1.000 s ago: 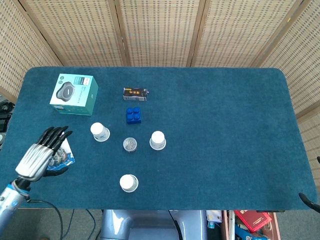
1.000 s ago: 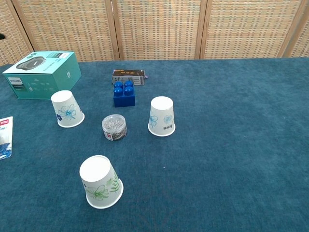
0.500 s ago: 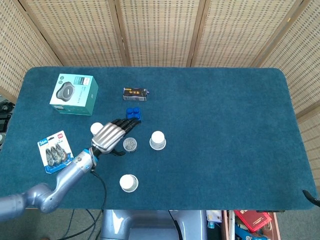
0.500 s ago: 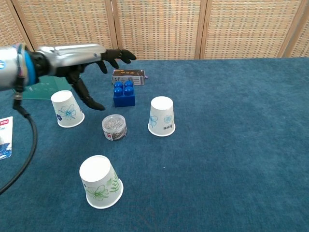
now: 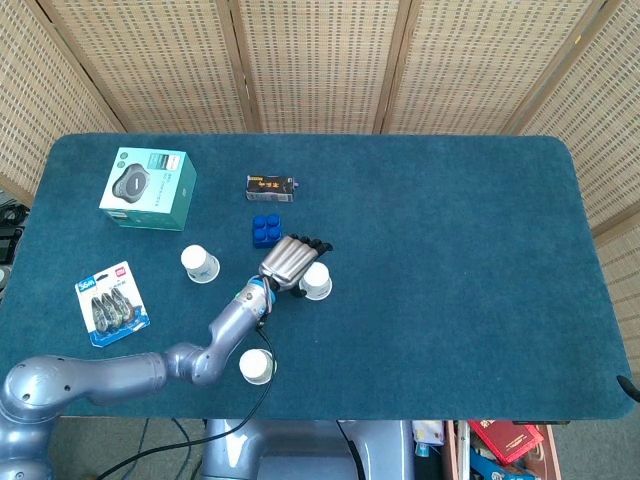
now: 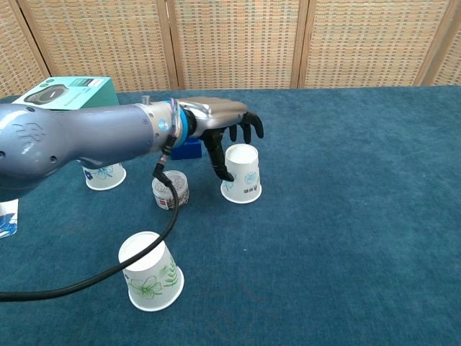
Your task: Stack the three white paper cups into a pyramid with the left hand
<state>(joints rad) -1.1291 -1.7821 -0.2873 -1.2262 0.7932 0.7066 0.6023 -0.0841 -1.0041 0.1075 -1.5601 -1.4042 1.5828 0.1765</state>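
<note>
Three white paper cups stand upside down on the blue table. One cup point(image 5: 318, 281) point(image 6: 241, 174) is in the middle, another point(image 5: 200, 264) point(image 6: 103, 174) to the left, the third point(image 5: 257, 366) point(image 6: 150, 272) near the front edge. My left hand point(image 5: 291, 260) point(image 6: 220, 126) hovers over the middle cup with fingers spread above its top and thumb down at its left side, holding nothing. The right hand is barely visible at the right edge.
A round tin of paper clips point(image 5: 259, 290) point(image 6: 171, 190) sits between the left and middle cups. A blue brick point(image 5: 265, 229), a small dark box point(image 5: 270, 187), a teal box point(image 5: 148, 188) point(image 6: 66, 91) and a blister pack point(image 5: 111, 303) lie around.
My left arm has swung from the table's left edge across to the right, over the clip tin, and the hand is now above the middle cup.
</note>
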